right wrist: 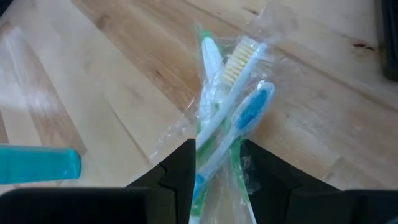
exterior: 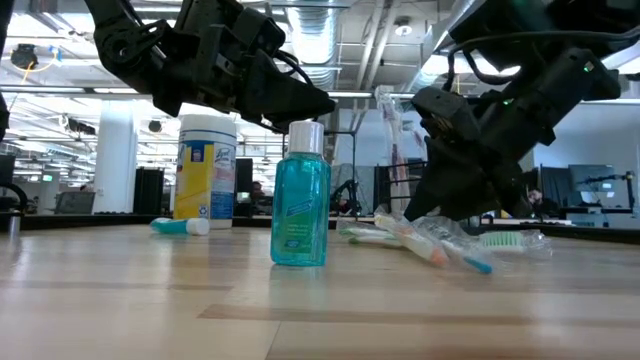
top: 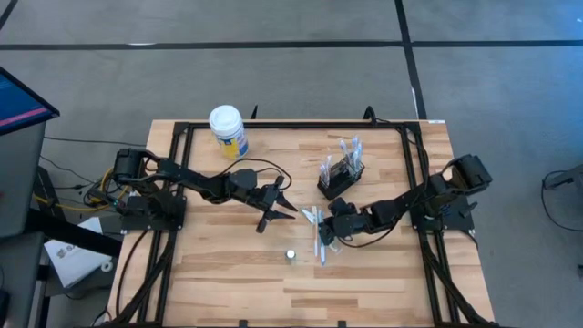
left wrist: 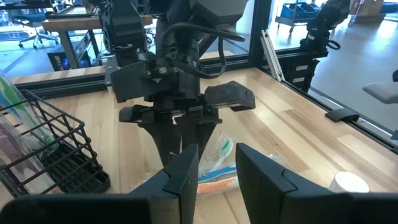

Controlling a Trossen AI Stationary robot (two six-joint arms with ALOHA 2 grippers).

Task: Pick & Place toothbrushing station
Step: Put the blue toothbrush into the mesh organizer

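Several slim toothbrushes in clear wrappers (top: 317, 235) lie in a loose pile on the table, right of centre; they also show in the right wrist view (right wrist: 233, 106). My right gripper (right wrist: 217, 171) stands over the pile, closing on it. The black wire-mesh holder (top: 339, 178) stands on the table behind the pile, with more wrapped toothbrushes upright in it. A small teal tube (exterior: 180, 226) lies on its side near the jar. My left gripper (top: 279, 213) hovers left of the pile, slightly open and empty. My right gripper is closing on the crossed handles of the white, blue and green toothbrushes (right wrist: 214, 155) between its two fingers, wrappers included. The fingers come from above, slanting down from the table's right side. The brush heads (right wrist: 239, 59) and the rest of the pile lie on the table.
A white-lidded yellow-and-blue jar (top: 228, 130) stands at the far left. A small teal bottle with a white cap (exterior: 300, 200) stands upright near the table's middle front (top: 290, 255). A black frame (top: 273, 126) rims the work area.
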